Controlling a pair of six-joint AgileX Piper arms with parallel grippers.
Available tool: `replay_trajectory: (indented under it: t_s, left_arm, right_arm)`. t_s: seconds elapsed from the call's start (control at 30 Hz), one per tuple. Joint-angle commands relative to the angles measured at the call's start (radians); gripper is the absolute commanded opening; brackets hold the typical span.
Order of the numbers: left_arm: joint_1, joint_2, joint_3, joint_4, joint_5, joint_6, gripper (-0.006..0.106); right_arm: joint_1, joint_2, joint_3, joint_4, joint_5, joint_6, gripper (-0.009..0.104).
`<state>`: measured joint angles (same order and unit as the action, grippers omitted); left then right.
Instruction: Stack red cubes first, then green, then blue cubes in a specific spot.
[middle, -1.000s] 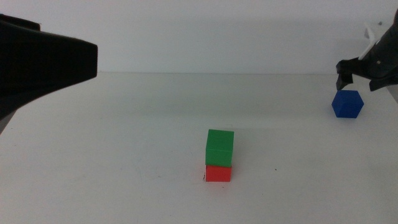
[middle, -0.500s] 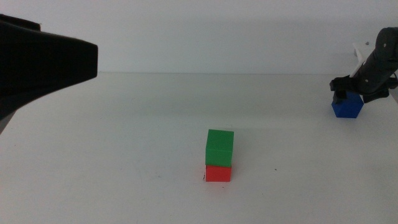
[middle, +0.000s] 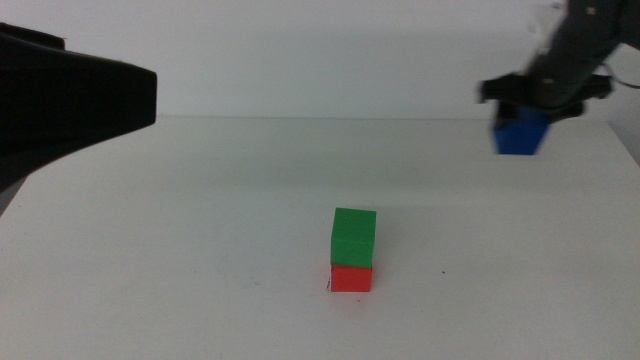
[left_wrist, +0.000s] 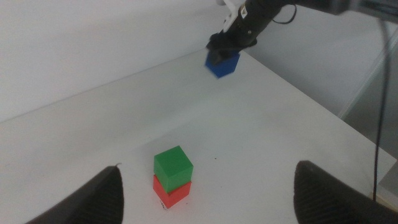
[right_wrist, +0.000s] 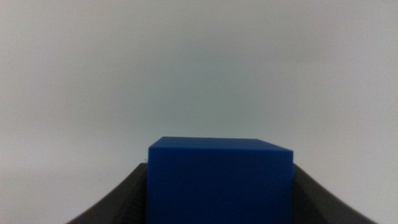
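Blue cube (middle: 519, 136) pinched between the right gripper's (middle: 527, 112) fingers, airborne; green cube (middle: 353, 238) sits on red cube (middle: 351, 279); left gripper's (left_wrist: 205, 193) fingers spread wide.

The right tool (middle: 520, 118) is motion-blurred, and its jaws hide the blue cube's (middle: 520, 134) top.

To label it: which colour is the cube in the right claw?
Dark blue cube; right wrist view shows it best.

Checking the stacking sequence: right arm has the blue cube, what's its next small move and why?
Probably carry the blue cube across to above the green cube. The right gripper holds it clear of the table, green already sits on the red cube, and the left gripper hangs open above.
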<state>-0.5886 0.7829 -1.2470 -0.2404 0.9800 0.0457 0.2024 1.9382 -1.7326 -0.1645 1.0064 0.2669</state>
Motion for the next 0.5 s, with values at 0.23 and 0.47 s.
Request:
replay_trajectory:
  t_s: [0.23,0.47]
  left_arm:
    - [0.001,-0.003,-0.002,-0.004,-0.013,-0.009,0.094]
    - [0.001,-0.003,-0.002,-0.004,-0.013,-0.009,0.094]
  right_arm:
    - [0.538,-0.215,0.155,-0.260,0.152,0.574,0.005]
    - [0.643,-0.144,0.107,-0.206,0.112,0.650,0.005]
